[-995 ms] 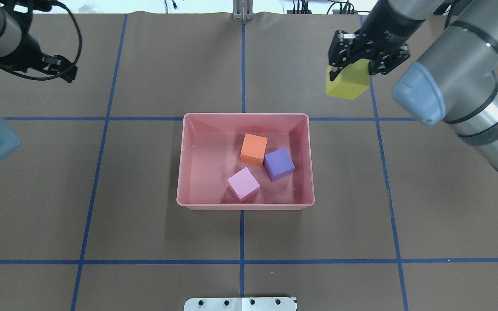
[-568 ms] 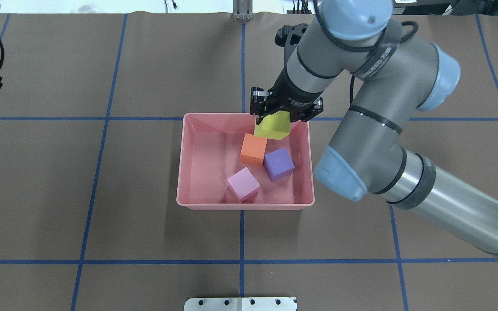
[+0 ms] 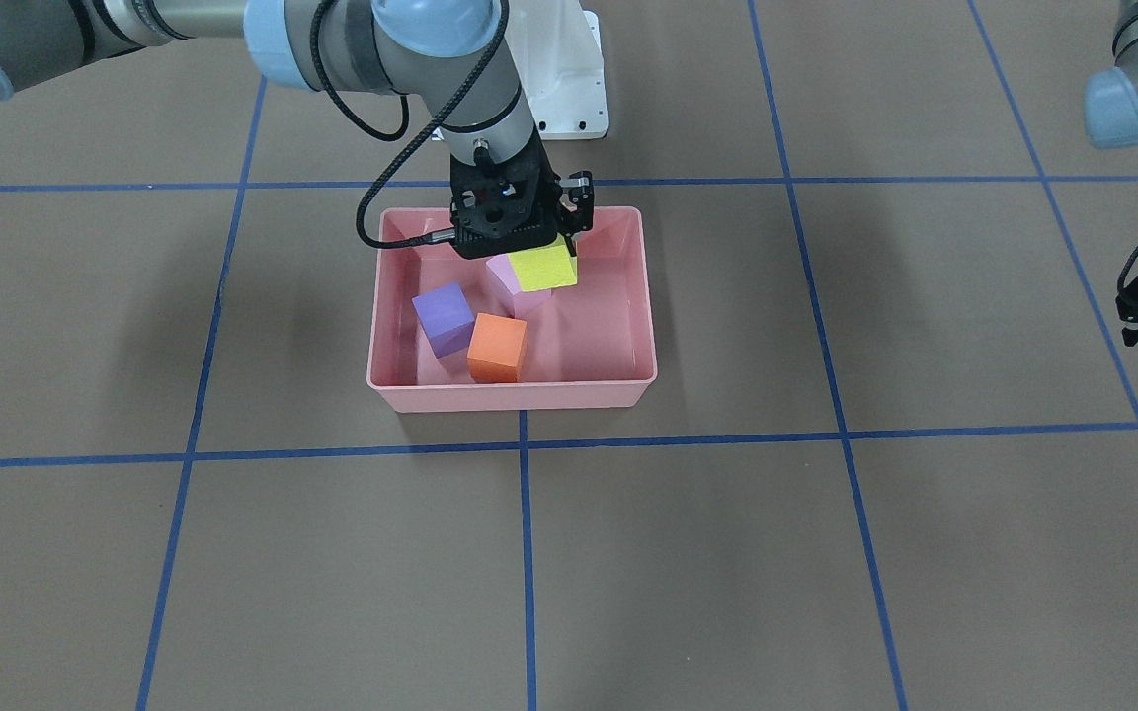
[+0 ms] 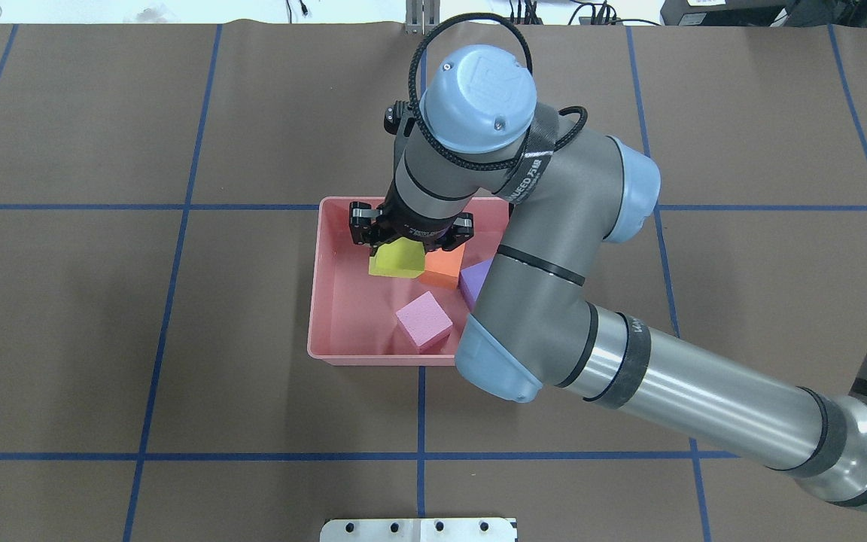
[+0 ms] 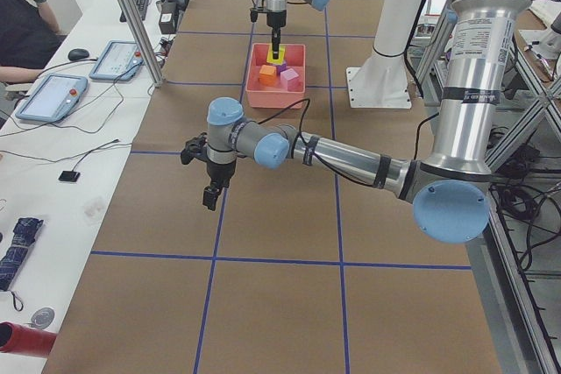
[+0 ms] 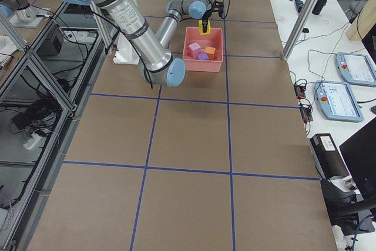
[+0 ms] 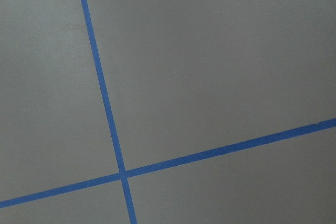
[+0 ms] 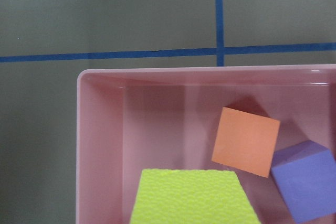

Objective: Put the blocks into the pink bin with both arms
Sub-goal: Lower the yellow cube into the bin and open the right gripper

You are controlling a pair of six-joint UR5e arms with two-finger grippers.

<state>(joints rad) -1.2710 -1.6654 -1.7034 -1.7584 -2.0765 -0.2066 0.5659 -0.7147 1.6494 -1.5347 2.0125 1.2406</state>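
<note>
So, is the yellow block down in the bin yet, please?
Not yet: the right gripper holds the yellow block above the pink bin.

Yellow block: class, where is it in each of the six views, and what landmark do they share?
Front-facing: yellow block, upper centre.
Overhead: centre.
Left: top centre, far.
Right: top centre.
Left wrist: not in it.
Right wrist: bottom edge.
Landmark: pink bin, seen in every view but left wrist.

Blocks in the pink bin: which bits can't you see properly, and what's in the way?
- Overhead view: the right arm covers part of the purple block and the pink bin's right side.
- Front-facing view: the lilac block is partly hidden by the yellow block.
- Right wrist view: the bottom edge cuts off the yellow block, and the lilac block is out of frame.
</note>
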